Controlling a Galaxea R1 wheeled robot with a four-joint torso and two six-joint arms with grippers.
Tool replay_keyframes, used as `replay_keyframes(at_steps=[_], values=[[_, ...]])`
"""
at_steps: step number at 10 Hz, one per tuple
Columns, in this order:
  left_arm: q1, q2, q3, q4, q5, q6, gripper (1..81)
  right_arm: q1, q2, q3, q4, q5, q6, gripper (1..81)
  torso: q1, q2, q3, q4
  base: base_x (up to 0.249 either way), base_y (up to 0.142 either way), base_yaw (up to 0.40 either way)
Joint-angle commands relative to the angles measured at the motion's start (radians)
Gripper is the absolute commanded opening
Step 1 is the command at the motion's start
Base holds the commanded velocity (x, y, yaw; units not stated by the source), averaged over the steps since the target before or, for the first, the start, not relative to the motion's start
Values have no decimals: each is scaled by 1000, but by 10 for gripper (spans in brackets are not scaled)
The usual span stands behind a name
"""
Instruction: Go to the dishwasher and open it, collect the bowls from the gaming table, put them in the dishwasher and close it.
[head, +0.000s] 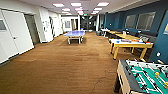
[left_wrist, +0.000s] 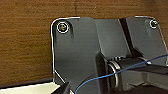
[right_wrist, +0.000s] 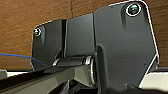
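Neither gripper's finger state can be told: both wrist views look past the robot's own dark plate at brown carpet, with a thin blue cable crossing each.

Brown carpet (head: 65, 62), short-piled and faintly banded, covers the floor of a long hall in the head view. Along the left wall stands a flat white double door (head: 15, 32), and further on a grey doorway set into the white wall. Deep in the room, near its middle, stands a table-tennis table (head: 74, 33) with a pale blue top and light legs. Rows of rectangular ceiling lights (head: 75, 5) run back toward a dark far end. The right wall is painted deep teal and carries framed panels.

Against that right wall stands the gaming table (head: 130, 45): a long rectangle with a glossy white top, yellow sides and splayed yellow legs. Small coloured shapes lie on its top, some blue near the left end and others toward the right end; they are too blurred to say whether they are the bowls. Yellow-topped tables continue in a line behind it. At the lower right corner of the head view is a table-football table (head: 145, 77), with a green field, rods with pale wooden handles and a pale wooden side.
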Motion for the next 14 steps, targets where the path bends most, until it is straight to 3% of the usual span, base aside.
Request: replay_keyframes(at_steps=[1,14], values=[[-53,-8,-1,-8,53,-5,811,47,10,5,-5,-50,-2,811,0,0,0,0,125,0,0],[-53,-8,-1,-8,53,-3,811,49,10,5,-5,-50,-2,811,0,0,0,0,125,0,0]])
